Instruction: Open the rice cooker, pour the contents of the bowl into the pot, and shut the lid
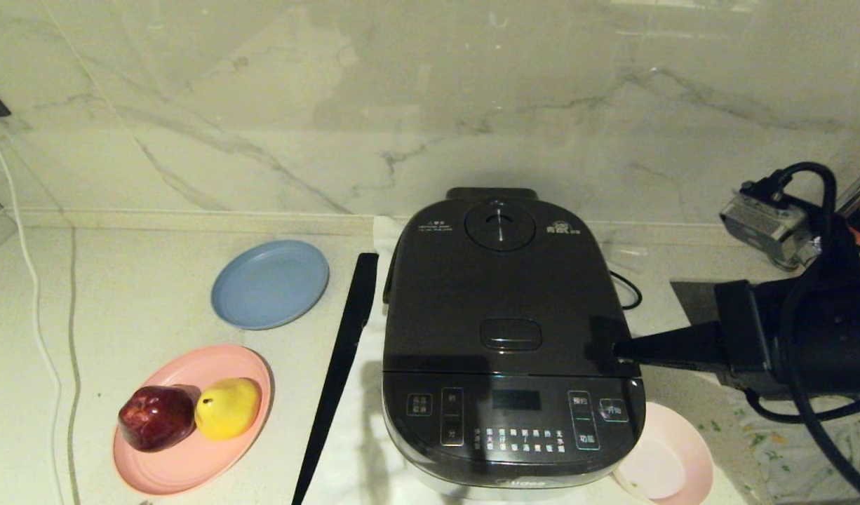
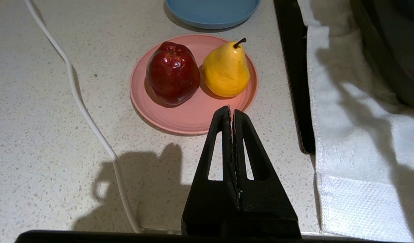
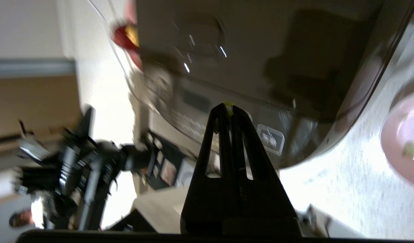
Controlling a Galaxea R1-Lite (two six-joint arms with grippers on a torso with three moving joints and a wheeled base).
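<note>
- Nearest the head camera: rice cooker (image 1: 512, 340) on a white towel (image 2: 359, 141), lid (image 1: 504, 294) shut.
- Just right of its front corner: pink bowl (image 1: 665, 456), a few green bits (image 3: 410, 148) inside.
- Right gripper (image 1: 618, 348) at the lid's right edge, jaws together, empty.
- Left gripper (image 2: 231, 111) over the counter near a pink plate (image 2: 190, 116), jaws together.

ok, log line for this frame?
lid: shut | bowl: on counter, nearly empty | right gripper: shut, at lid's right edge | left gripper: shut, idle near pink plate
</note>
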